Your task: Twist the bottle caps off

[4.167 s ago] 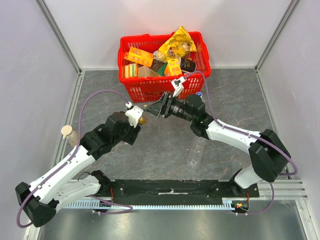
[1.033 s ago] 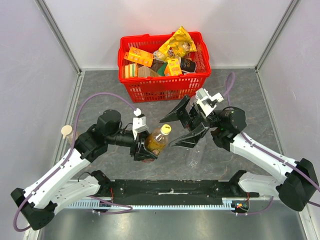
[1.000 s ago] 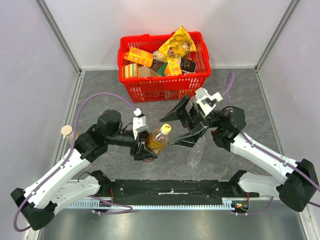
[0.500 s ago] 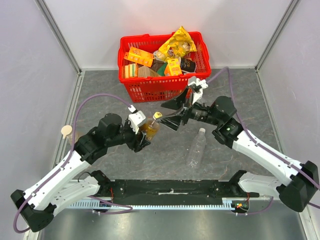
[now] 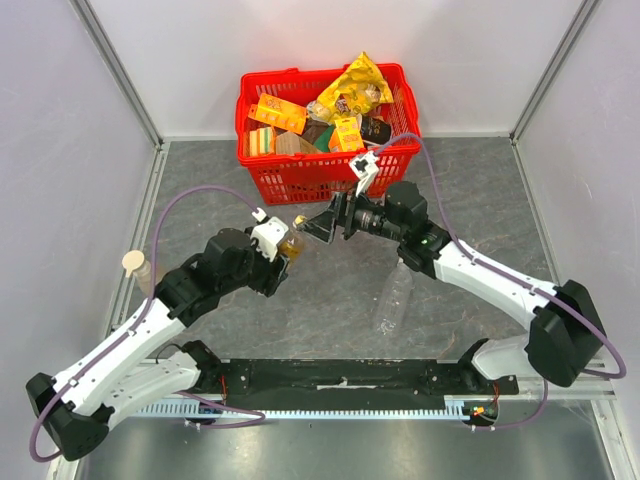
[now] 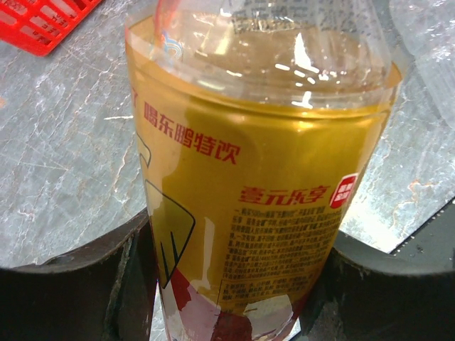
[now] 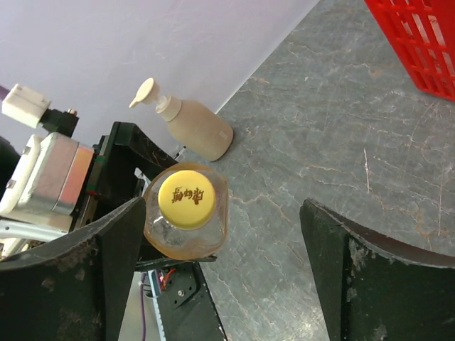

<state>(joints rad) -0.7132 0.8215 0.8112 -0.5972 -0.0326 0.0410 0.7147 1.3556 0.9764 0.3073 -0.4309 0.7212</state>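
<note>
A grey marbled table point(image 5: 470, 190) sits between white walls, with a red basket point(image 5: 262, 176) of groceries at its far side. From above, the left gripper point(image 5: 284, 255) holds a drink bottle point(image 5: 290, 245) of amber liquid near the middle of the table, its neck tipped toward the right arm. The right gripper point(image 5: 315, 225) points at the bottle's top, just beside the yellow cap point(image 5: 298, 221). A clear bottle point(image 5: 390, 305) lies on the table under the right arm, which hides its cap end. A pump bottle point(image 5: 140, 268) stands by the left wall.

The left wrist camera shows the bottle's labelled body filling the frame. It is clamped between the dark fingers point(image 6: 71, 284), one on each side and both pressed against the plastic.

On the right wrist camera the fingers point(image 7: 78, 277) are spread wide. The yellow cap sits in the gap nearer the left one, and neither finger appears to touch it. The cap looks fully seated on the neck.

I judge the work to be at an early stage. This cap is lined up but not gripped at this moment, and no loose cap shows anywhere. The white and blue caps are out of sight.
</note>
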